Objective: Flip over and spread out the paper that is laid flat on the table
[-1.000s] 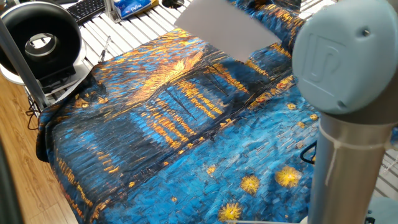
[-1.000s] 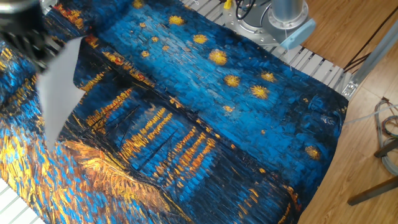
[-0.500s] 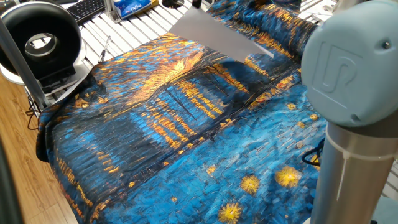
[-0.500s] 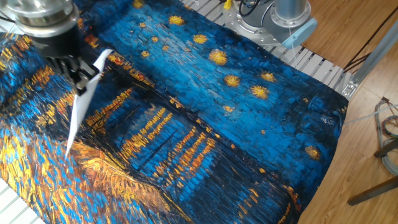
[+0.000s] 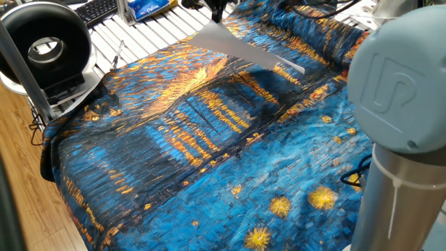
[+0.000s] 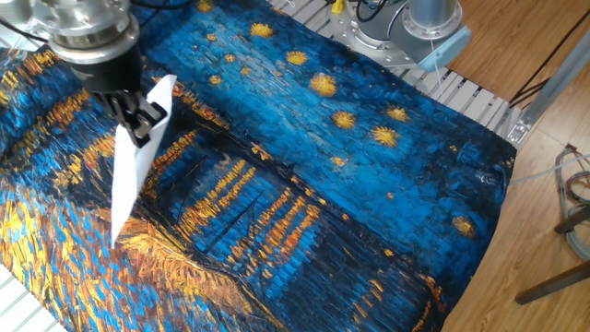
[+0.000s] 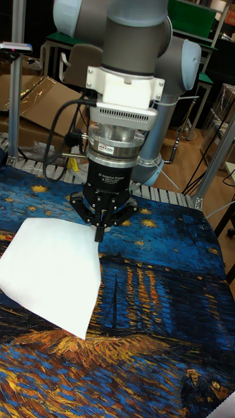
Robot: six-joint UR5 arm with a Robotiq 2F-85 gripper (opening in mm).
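Note:
The paper is a plain white sheet held up by one corner, hanging tilted over the table with its blue and orange patterned cloth. My gripper points straight down and is shut on the sheet's upper right corner. In the other fixed view the paper hangs nearly edge-on below the gripper. In one fixed view the paper slants above the far part of the cloth. Its lowest corner is close to the cloth; I cannot tell if it touches.
A black ring-shaped device and a keyboard stand on the white slatted surface beyond the cloth. The arm's grey joint blocks the near right. The robot base sits past the cloth's far edge.
The gripper has carried the paper lower and further in over the cloth. The sheet has swung from broad-side to nearly edge-on in the other fixed view.

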